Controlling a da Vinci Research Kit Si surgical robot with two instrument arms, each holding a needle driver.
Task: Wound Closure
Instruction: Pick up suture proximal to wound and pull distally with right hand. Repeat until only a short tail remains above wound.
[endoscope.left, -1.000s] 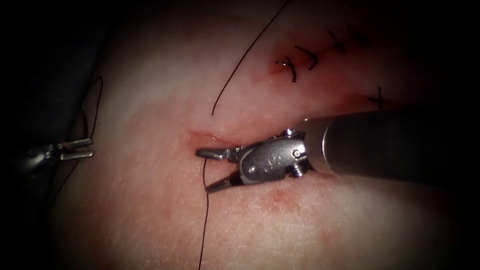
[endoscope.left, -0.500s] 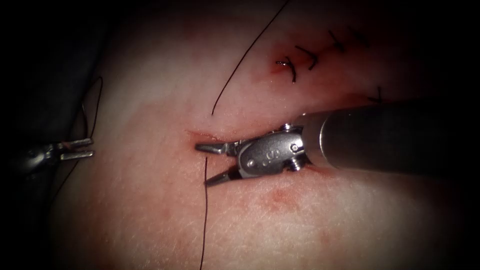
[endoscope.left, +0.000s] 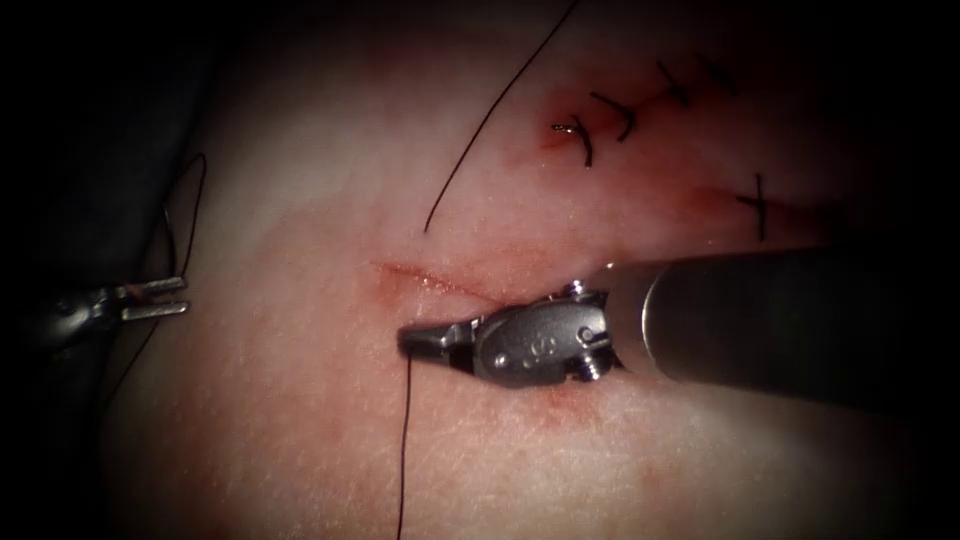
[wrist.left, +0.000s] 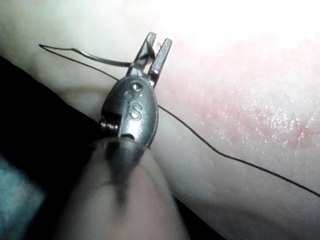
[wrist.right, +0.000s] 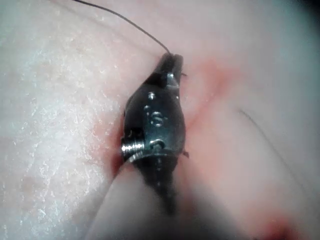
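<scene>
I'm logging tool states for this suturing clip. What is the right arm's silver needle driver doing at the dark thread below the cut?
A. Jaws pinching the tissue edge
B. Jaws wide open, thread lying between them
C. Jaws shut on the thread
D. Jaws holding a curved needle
C: the right arm's silver needle driver has its jaws closed together where the dark thread ends at its tip, seen also in the right wrist view.

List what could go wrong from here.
1. The right claw is shut on the thread just below the cut; a hard pull might fray it or tear the tissue.
2. The left claw holds the needle partway along its curve, out of the tissue, left of the cut; slack thread there could snag.
</scene>
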